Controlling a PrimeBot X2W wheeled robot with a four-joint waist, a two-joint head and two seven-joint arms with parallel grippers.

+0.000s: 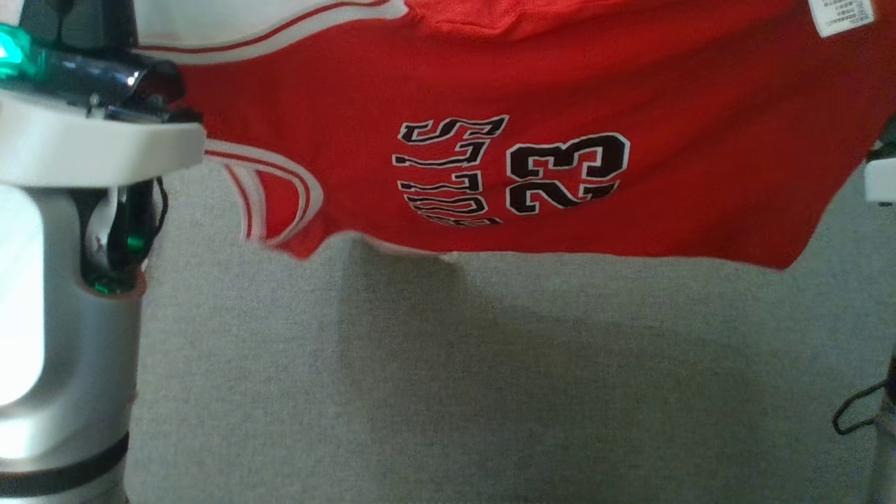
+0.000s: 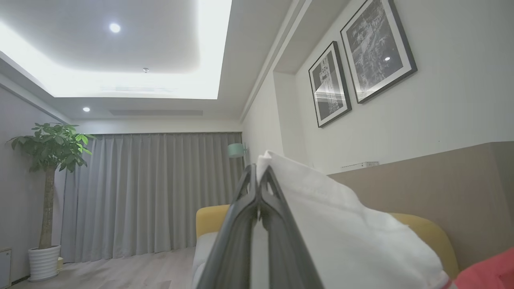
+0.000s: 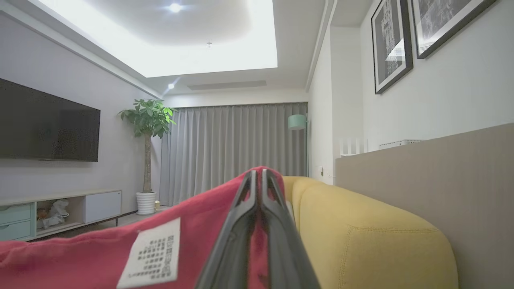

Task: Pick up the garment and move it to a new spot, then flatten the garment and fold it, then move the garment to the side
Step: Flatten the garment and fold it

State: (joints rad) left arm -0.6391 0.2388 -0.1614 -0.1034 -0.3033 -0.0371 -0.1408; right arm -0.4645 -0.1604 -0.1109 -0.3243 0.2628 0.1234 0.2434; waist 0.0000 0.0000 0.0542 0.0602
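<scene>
The garment [image 1: 532, 91] is a red jersey with white trim and black lettering. It hangs spread out above the grey surface [image 1: 490, 392], its lower edge free in the air. My left gripper [image 2: 259, 169] is shut on a white-trimmed part of the garment [image 2: 341, 233], fingers pointing up into the room. My right gripper [image 3: 258, 175] is shut on the red cloth [image 3: 80, 257], close to a white care label [image 3: 152, 253]. That label [image 1: 840, 14] also shows at the top right of the head view. My left forearm [image 1: 77, 140] stands at the garment's left end.
A yellow sofa [image 3: 361, 237] runs beside a beige panel wall. Further off are grey curtains [image 3: 237, 148], a potted plant [image 3: 147, 120], a wall television [image 3: 48, 124] and a low cabinet [image 3: 60, 210]. A black cable [image 1: 857, 409] loops at the lower right.
</scene>
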